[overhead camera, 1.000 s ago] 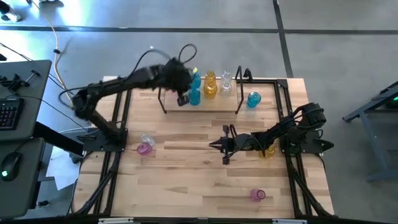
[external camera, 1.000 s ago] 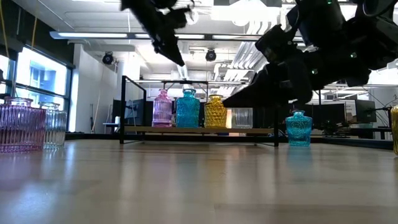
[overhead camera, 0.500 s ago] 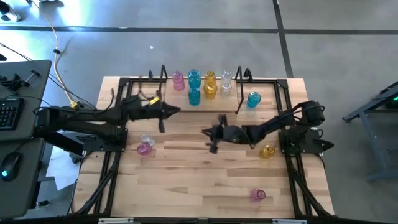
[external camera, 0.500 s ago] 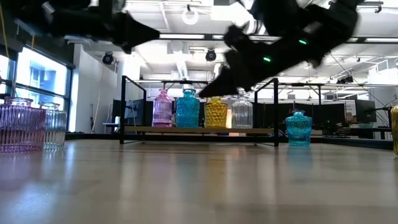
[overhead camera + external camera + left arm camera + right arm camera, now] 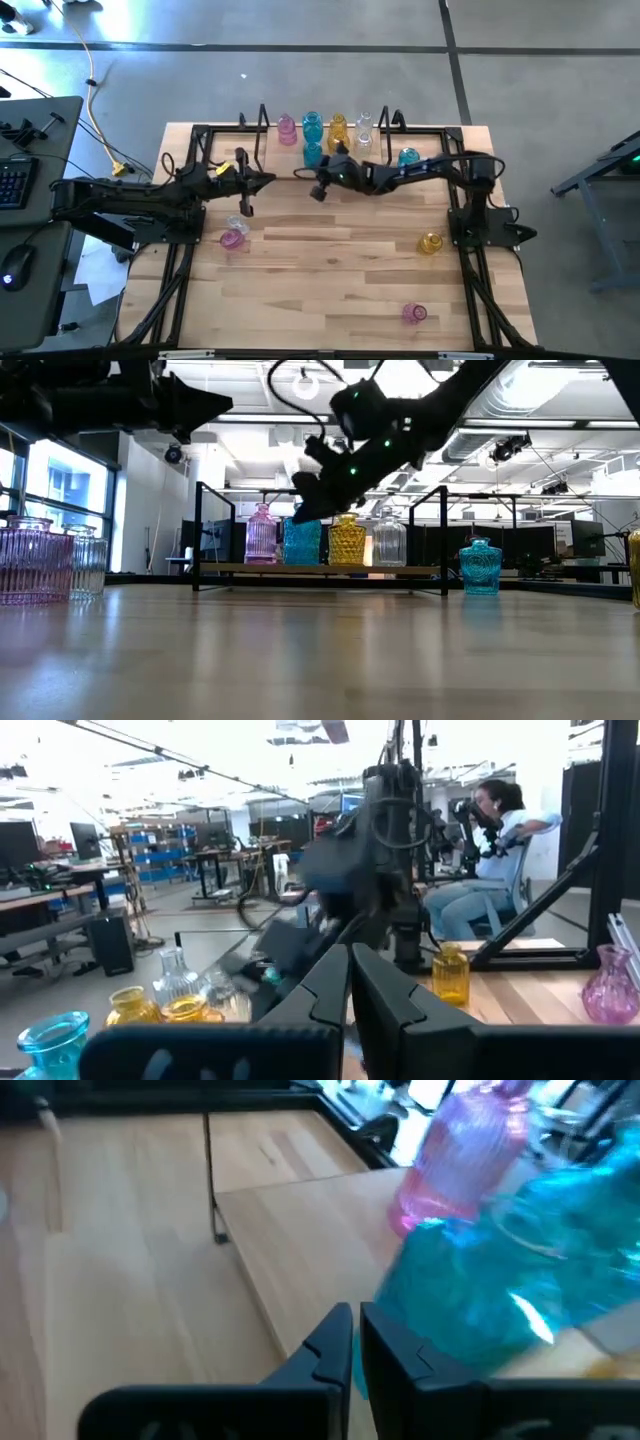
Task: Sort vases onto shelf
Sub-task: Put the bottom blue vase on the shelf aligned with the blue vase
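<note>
Upper centre of the high view: the shelf [image 5: 322, 150] carries a row of vases [image 5: 312, 128], grouped by colour, we judge. The right gripper [image 5: 318, 187], fingers pressed together and empty, reaches beside a teal vase [image 5: 480, 1290]. The left gripper [image 5: 262, 181], likewise closed, waits mid-left over the worktop [image 5: 320, 280]. No writing is legible.

Light wood plank surface [image 5: 320, 290] w/ black rail frame [image 5: 190, 180] at edges. Dark desk w/ keyboard [image 5: 12, 180] nearby, yellow cable [image 5: 92, 90] on grey floor. Seated person [image 5: 490, 850] in background.
</note>
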{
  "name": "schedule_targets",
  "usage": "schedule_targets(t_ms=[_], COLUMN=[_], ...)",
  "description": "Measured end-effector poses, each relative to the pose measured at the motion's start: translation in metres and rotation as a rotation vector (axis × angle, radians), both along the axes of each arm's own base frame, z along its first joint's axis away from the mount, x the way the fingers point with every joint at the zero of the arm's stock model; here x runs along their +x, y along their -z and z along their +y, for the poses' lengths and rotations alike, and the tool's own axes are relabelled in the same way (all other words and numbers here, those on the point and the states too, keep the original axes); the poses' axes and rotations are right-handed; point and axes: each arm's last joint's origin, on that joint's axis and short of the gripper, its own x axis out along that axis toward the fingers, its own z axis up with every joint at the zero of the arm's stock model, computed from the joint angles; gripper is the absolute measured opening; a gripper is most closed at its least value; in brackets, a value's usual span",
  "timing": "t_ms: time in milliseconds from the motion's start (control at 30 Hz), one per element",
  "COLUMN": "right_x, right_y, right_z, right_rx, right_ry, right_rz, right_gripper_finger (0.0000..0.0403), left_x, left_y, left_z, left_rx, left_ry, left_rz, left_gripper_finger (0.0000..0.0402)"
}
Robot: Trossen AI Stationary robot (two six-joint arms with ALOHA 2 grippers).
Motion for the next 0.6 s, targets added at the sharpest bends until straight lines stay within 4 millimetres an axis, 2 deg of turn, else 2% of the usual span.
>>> schedule_targets(t_ms=[167,600], right_x=[0.005,0.002], right_y=[0.012,0.012], right_z=[-0.011,-0.029], right_rx=[0.021,0.026], right_ry=[0.023,0.105], right_rz=[0.017,-0.001], right_gripper_finger=[0.0016,0.0016], left_x=[-0.001,-0.001], left_y=[-0.001,0.000], left_z=[0.000,0.000], left_rx=[0.001,0.000], left_ry=[0.000,0.000], left_rz=[-0.003,0.001], left_gripper_finger=[0.0008,0.0008])
